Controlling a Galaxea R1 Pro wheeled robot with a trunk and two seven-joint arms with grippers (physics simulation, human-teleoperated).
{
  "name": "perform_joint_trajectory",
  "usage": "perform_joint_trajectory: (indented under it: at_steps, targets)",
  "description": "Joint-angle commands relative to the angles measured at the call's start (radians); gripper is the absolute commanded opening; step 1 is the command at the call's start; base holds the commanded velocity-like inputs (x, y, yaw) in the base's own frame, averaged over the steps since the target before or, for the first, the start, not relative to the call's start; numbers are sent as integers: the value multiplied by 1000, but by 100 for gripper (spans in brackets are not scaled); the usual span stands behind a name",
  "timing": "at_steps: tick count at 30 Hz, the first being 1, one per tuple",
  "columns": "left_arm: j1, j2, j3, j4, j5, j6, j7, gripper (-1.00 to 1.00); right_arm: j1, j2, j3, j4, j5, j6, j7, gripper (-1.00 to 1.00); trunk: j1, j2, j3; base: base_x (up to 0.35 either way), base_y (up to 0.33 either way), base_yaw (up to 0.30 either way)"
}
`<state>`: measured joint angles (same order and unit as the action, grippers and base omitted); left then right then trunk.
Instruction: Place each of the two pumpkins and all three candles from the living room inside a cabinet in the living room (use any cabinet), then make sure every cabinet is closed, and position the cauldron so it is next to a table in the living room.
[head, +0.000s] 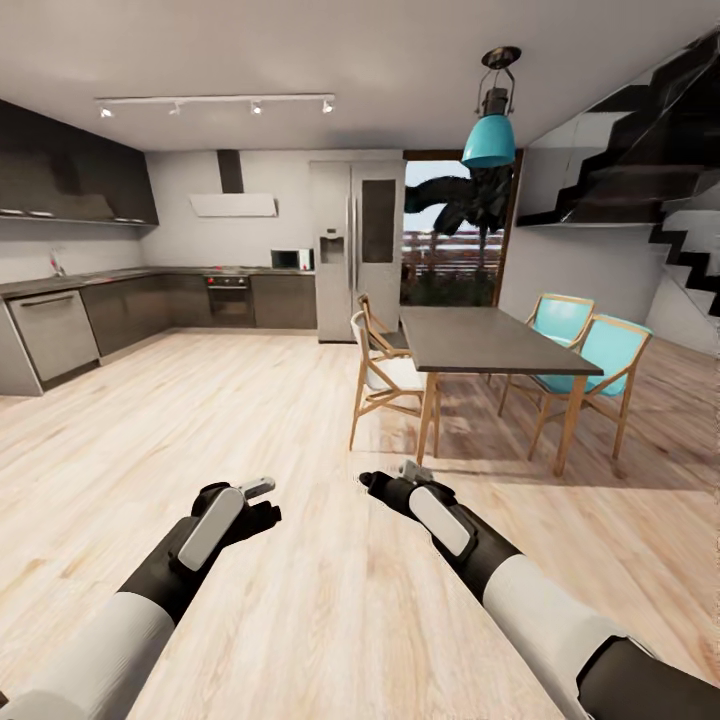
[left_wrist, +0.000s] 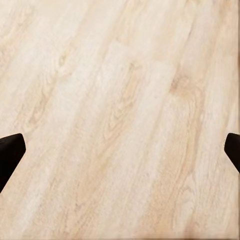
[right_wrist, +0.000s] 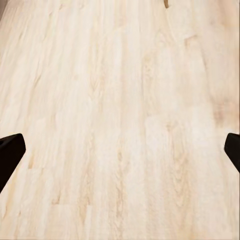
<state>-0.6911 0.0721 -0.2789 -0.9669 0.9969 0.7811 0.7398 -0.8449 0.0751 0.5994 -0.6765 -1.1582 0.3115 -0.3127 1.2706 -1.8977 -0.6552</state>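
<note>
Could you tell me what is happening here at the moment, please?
The robot is in an open kitchen and dining area, holding nothing. Its left gripper and right gripper hang open above the bare wooden floor. Ahead stands a dark dining table with chairs. Grey kitchen units line the far wall.

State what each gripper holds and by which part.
Nothing is held. The left gripper and right gripper are both open, with bare floor between their fingers.
</note>
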Motion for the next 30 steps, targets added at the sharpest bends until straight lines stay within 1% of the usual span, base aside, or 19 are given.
perform_joint_trajectory:
  at_steps: [1, 2, 4, 6, 7, 8, 10, 11, 14, 17, 19, 20, 22, 25, 30]
  targets:
    - [-1, 1, -3, -1, 11, 0, 10, 100, -1, -8, 3, -1, -7, 1, -8, 100, -4, 7, 1, 0, 0, -132]
    - [-1, 1, -3, -1, 11, 0, 9, 100, 0, -22, 2, -2, -8, 4, -8, 100, -8, 14, 2, 0, 0, -118]
    - [-1, -1, -5, -2, 12, 0, 9, 100, 9, -63, 2, -2, -9, 10, -9, 100, -16, 28, 6, 0, 0, -73]
    - [-1, -2, -10, -2, 12, 1, 9, 100, 29, -117, 3, -2, -13, 12, -9, 100, -23, 42, 9, 0, 0, -30]
    - [-1, -3, -11, -2, 12, 1, 9, 100, 46, -145, 3, -3, -25, 13, -9, 100, -27, 49, 10, 0, 0, -15]
    - [-1, -4, -13, 2, 13, 2, 9, 100, 71, -180, 3, -3, -52, 13, -9, 100, -31, 56, 12, 0, 0, -8]
    - [-1, -8, -16, -6, 12, 3, 12, 100, 100, -213, 4, -3, -79, 10, -10, 100, -39, 70, 15, 0, 0, -4]
    - [-1, -9, -17, -17, 12, 8, 13, 100, 112, -223, 4, -3, -85, 7, -10, 100, -42, 77, 16, 0, 0, -2]
    - [2, -13, -21, -24, 14, 31, 10, 100, 139, -234, 5, -2, -92, 1, -12, 100, -54, 98, 21, 0, 0, -1]
    - [7, -16, -26, -4, 13, 41, 7, 100, 193, -237, 6, -3, -91, -8, -12, 100, -65, 119, 25, 0, 0, 0]
    - [16, -16, -27, -1, 13, 42, 5, 100, 225, -238, 9, -5, -89, -38, -10, 100, -73, 133, 28, 0, 0, 0]
    - [30, -17, -27, 1, 13, 43, 4, 100, 244, -239, 11, -12, -88, -69, -9, 100, -77, 140, 30, 0, 0, 0]
    - [46, -17, -30, 4, 13, 48, 5, 100, 272, -240, 13, -21, -88, -100, -8, 100, -85, 154, 33, 0, 0, 0]
    - [53, -17, -42, 22, 14, 53, 6, 100, 287, -243, 14, -24, -87, -114, -7, 100, -96, 175, 37, 0, 0, 0]
    - [54, -17, -52, 27, 11, 66, 9, 100, 296, -248, 16, -23, -87, -121, -4, 100, -96, 175, 30, 0, 0, 0]
